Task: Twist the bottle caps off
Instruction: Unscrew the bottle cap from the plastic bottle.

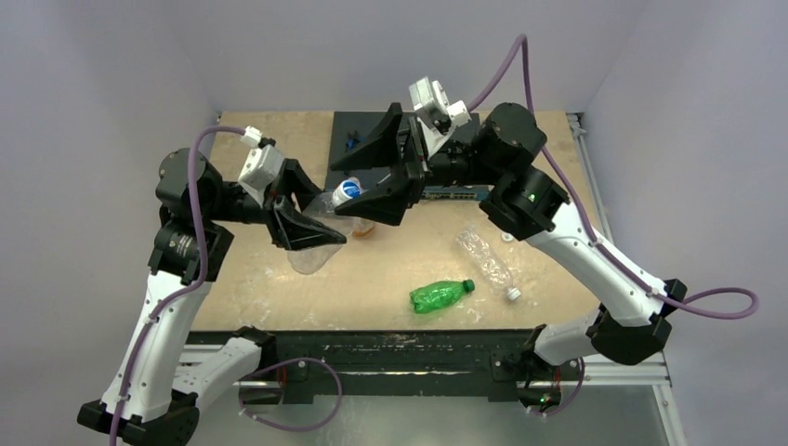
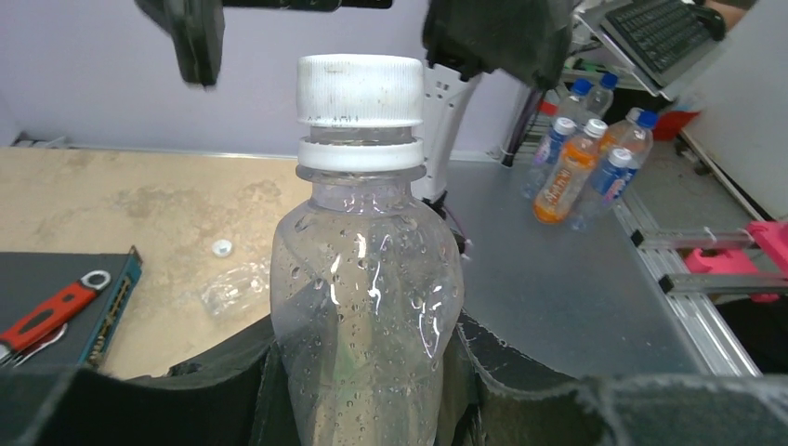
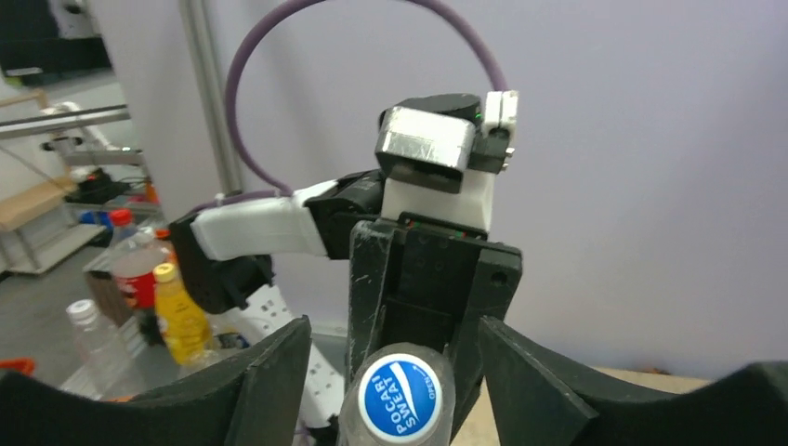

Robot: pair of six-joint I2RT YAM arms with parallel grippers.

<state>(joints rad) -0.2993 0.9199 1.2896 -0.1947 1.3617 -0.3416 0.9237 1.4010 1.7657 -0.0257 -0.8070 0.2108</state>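
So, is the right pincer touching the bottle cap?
Apart. The right wrist view shows the right pincer open, a clear gap between each finger and the bottle cap.

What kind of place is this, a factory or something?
Probably a robotics lab bench, not a factory: a left arm and right arm bolted to one wooden table, with spare bottles and a keyboard off to the side.

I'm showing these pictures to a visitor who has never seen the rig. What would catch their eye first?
Mid-table, the left pincer grips a clear bottle, while the right pincer stands open on either side of its white cap. Nearer the arms, a green bottle lies on its side, bright against the pale tabletop.
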